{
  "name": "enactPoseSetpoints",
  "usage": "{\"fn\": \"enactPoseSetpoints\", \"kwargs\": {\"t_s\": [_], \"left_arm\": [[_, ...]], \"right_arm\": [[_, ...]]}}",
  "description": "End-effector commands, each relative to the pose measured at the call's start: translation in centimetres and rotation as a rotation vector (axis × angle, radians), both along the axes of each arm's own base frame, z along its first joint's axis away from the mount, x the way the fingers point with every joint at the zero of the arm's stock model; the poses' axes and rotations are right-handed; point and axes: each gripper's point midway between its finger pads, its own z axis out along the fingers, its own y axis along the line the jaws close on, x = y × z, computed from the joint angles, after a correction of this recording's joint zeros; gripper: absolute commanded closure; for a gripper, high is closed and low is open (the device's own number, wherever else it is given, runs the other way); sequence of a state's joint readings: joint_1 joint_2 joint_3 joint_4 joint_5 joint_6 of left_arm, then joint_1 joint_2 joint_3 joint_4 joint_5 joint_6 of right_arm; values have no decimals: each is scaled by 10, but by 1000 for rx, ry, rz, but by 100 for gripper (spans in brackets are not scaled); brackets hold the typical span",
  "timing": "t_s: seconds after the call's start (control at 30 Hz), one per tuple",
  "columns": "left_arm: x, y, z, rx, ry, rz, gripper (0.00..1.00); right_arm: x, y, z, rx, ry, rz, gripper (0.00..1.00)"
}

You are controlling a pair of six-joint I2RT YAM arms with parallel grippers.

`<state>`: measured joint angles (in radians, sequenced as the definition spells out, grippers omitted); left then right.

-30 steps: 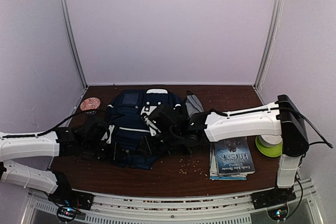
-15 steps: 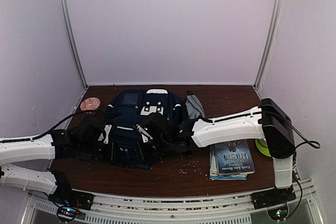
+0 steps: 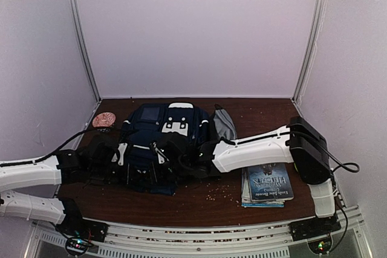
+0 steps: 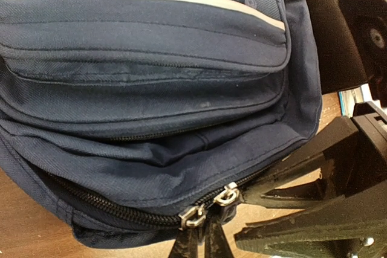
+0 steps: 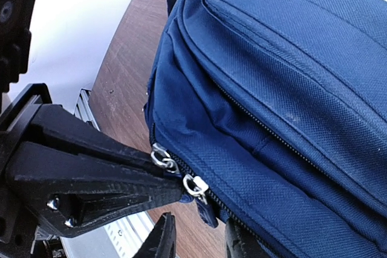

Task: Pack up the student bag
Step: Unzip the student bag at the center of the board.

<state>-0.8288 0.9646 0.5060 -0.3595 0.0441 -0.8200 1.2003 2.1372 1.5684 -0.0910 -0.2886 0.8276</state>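
The student bag (image 3: 158,140) lies flat in the middle of the brown table: navy, with white stripes. Its near edge fills both wrist views (image 4: 145,89) (image 5: 284,89). Two metal zipper sliders (image 4: 195,216) (image 4: 228,194) sit side by side on the closed main zip. My left gripper (image 4: 202,235) (image 3: 130,164) (image 5: 175,185) is shut on the left slider's pull. My right gripper (image 5: 199,240) (image 3: 172,158) (image 4: 245,212) is open. The other slider's blue pull tab (image 5: 204,208) hangs between its fingers, touching neither.
A stack of books (image 3: 266,184) lies right of the bag, under my right arm. A grey pouch (image 3: 224,124) rests by the bag's far right corner. A coppery round object (image 3: 103,119) sits far left. Crumbs (image 3: 217,193) dot the table front.
My right arm has swung left and down to the bag's near edge, and its fingers have narrowed around the pull tab. The left gripper has stayed at the zip and tightened slightly.
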Motion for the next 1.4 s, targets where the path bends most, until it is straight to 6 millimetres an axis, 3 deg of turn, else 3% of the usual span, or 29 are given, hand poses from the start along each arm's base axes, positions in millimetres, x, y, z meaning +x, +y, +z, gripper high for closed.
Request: {"fn": "enactPoseSetpoints", "kwargs": {"t_s": [0.0, 0.4, 0.53, 0.7, 0.87, 1.37], "left_arm": [[1, -9, 12, -51, -44, -32, 100], [0, -8, 15, -60, -49, -31, 100], [0, -8, 15, -59, -50, -29, 100], [0, -3, 12, -40, -46, -14, 100], [0, 9, 10, -2, -45, 28, 100], [9, 37, 14, 67, -85, 157, 100]], "right_arm": [[8, 7, -4, 7, -1, -59, 72], [5, 13, -8, 16, 18, -49, 88], [5, 12, -6, 21, 13, -46, 99], [5, 3, 4, 20, -17, -52, 100], [10, -29, 10, -78, -88, -66, 100], [51, -161, -27, -421, -168, -241, 100]]}}
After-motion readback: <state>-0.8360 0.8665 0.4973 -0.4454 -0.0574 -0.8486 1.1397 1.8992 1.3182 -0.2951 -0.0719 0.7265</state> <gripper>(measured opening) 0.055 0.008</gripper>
